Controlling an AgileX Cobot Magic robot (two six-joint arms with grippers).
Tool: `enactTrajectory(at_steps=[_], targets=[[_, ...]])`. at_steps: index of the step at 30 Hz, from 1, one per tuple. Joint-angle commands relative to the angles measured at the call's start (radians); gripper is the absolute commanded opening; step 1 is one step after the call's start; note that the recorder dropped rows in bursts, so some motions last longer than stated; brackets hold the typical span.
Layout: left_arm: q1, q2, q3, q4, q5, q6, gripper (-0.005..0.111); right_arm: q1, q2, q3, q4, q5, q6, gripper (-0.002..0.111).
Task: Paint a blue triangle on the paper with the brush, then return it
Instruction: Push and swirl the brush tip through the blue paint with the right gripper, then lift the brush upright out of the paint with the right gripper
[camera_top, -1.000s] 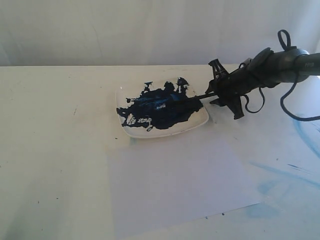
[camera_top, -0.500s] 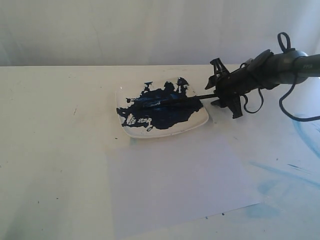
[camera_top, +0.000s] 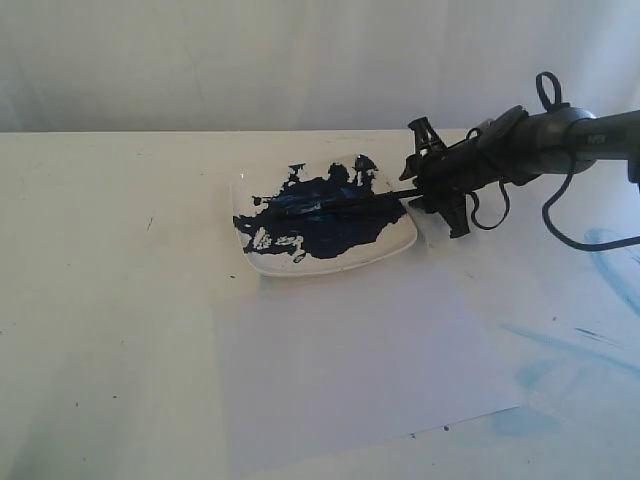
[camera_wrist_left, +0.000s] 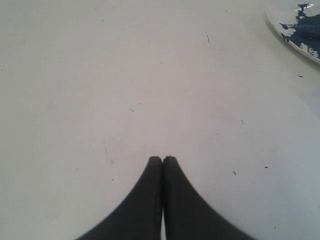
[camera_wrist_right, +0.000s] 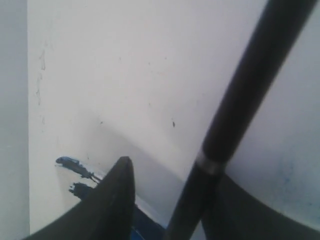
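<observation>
Away at the left, the left gripper (camera_wrist_left: 162, 159) hung over the cream tabletop (camera_top: 110, 300) with its two black fingers pressed together; it lay outside the exterior view and showed only to its own wrist camera. Nearer the middle sat the square white dish (camera_top: 405, 238), most of it covered by a dark-blue paint blotch (camera_top: 330, 228). The brush (camera_top: 395, 192) lay across that blotch, its bristle end impossible to make out against the paint and its thin black handle running rightward over the dish's right rim. In front of the dish, on the camera's side, the paper (camera_top: 360, 370) lay flat on the table, a plain white sheet near the dish's front edge and well apart from both grippers. At the dish's right rim the right gripper (camera_top: 440, 180) reached in from the right, its jaws spread far wider than the handle, one finger above the handle's end and one below it in the exterior view. The right wrist view showed the handle and its silver band (camera_wrist_right: 210, 165) passing between the fingers (camera_wrist_right: 112, 200), clear of one; whether it touched the other could not be told. Pale-blue smears (camera_top: 560, 345) marked the tabletop at the far right, well apart from the brush.
</observation>
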Motion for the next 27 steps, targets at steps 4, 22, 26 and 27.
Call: enactTrajectory(at_steps=[4, 22, 26, 27], targets=[[-0.004, -0.005, 0.004, -0.003, 0.000, -0.001, 0.000, 0.002, 0.005, 0.002, -0.002, -0.005, -0.009, 0.021], [-0.004, -0.005, 0.004, -0.003, 0.000, -0.001, 0.000, 0.002, -0.003, 0.002, 0.006, -0.098, 0.057, 0.002], [-0.004, -0.005, 0.004, -0.003, 0.000, -0.001, 0.000, 0.002, -0.026, 0.002, 0.002, -0.118, 0.057, 0.000], [-0.004, -0.005, 0.004, -0.003, 0.000, -0.001, 0.000, 0.002, -0.032, 0.002, 0.001, -0.121, 0.055, 0.000]])
